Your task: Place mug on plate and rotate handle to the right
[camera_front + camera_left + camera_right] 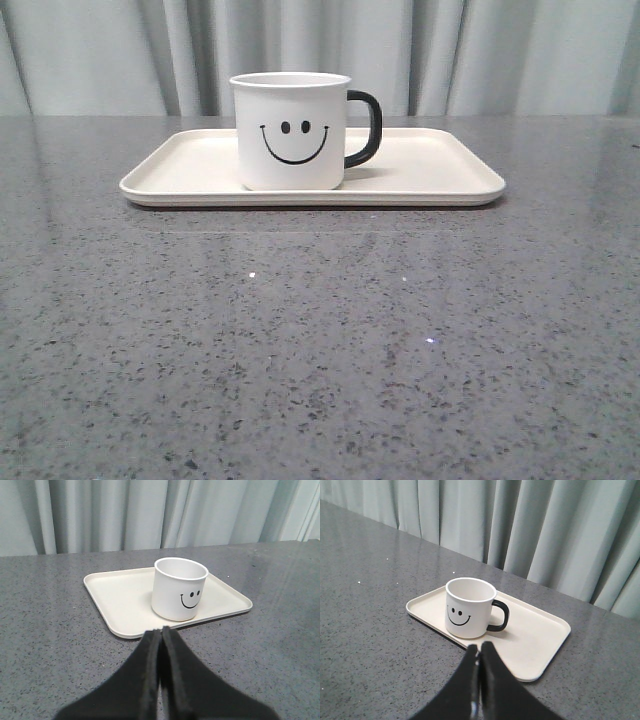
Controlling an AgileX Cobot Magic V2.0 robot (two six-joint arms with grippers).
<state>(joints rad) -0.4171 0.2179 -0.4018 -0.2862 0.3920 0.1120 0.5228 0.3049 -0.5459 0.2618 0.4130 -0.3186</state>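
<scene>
A: Since your mug [290,130] already stands upright on the plate [430,175], left of the plate's middle in the front view, I'd judge the placing step done. Agree?

B: Yep. Base flat on the plate, well inside the raised rim, so it won't tip off. Handle [365,128] sticks out to the right side in the front view, smiley faces the camera. Looks like both parts of the task are met.

A: Your tools?

B: Left tool [161,645]: fingers pressed together, nothing between them. Right tool [480,657]: same, pressed together, empty. Neither touches the mug or the plate; both sit short of the plate's near edge, over the desk [320,350].

A: Why parked there, you think?

B: My guess: you've let go and pulled clear, so the mug rests on its own. Neither arm shows in the front view, which fits that.

A: Left wrist view shows no handle?

B: Right, it's hidden behind the mug body from that side. Right wrist view shows it plainly, pointing toward the plate's longer free stretch.

A: Any risk?

B: Low. Plate lies flat on the desk, mug away from every edge. If you go back in, spread a tool first, or you'll shove the mug.
</scene>
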